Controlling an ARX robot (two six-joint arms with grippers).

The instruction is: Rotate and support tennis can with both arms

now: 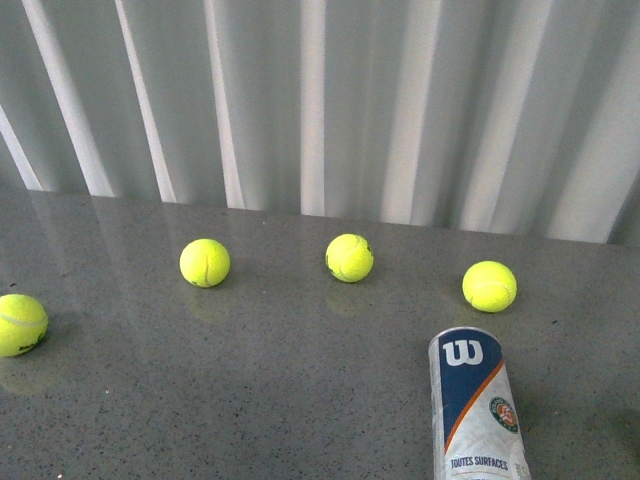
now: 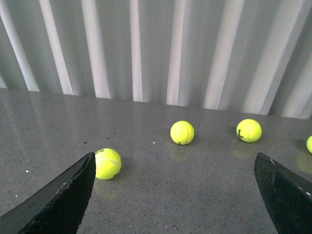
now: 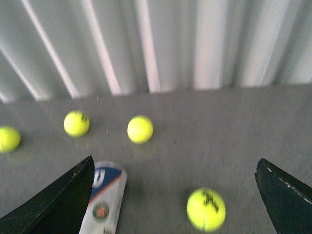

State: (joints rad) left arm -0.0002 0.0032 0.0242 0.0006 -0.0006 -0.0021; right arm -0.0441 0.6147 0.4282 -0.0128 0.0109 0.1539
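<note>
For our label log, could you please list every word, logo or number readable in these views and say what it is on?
"W": white logo on the navy band of the tennis can.
"TOUTES SURFACES": lower on the same label.
The round emblem on the can: too small to read.
Black marks on the tennis balls: too blurred to read.

tennis can [image 1: 478, 410] navy/wht/orange; balls [image 1: 205, 262] yel-green; table [image 1: 300, 390] grey.

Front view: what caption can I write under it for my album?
Four balls dot the grey table; the can lies at near right.
</note>
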